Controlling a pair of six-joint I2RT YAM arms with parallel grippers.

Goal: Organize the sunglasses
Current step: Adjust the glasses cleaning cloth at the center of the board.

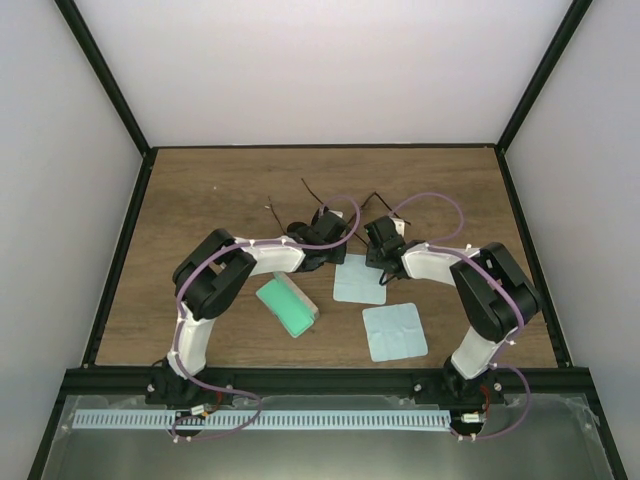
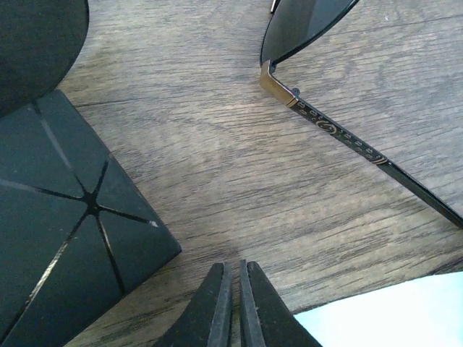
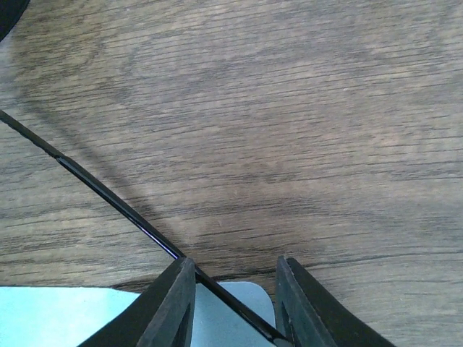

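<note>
One pair of sunglasses [image 2: 304,25] lies on the wood ahead of my left gripper [image 2: 236,264]; its dark lens is at the top edge and its patterned arm [image 2: 340,134] runs down to the right. That gripper is shut with nothing between its fingers, well short of the frame. An arm of the other sunglasses [image 3: 116,199], thin and black, crosses diagonally between the fingers of my right gripper [image 3: 235,264], whose jaws stand apart around it. From above, both grippers [image 1: 322,232] [image 1: 384,238] sit mid-table, with thin sunglasses arms [image 1: 310,190] [image 1: 380,198] poking out behind them.
A black case [image 2: 65,217] with a star-shaped crease lies just left of the left gripper. Two light blue cloths [image 1: 360,280] [image 1: 394,332] lie in front of the grippers. A clear case with a green inside [image 1: 287,306] rests by the left arm's elbow.
</note>
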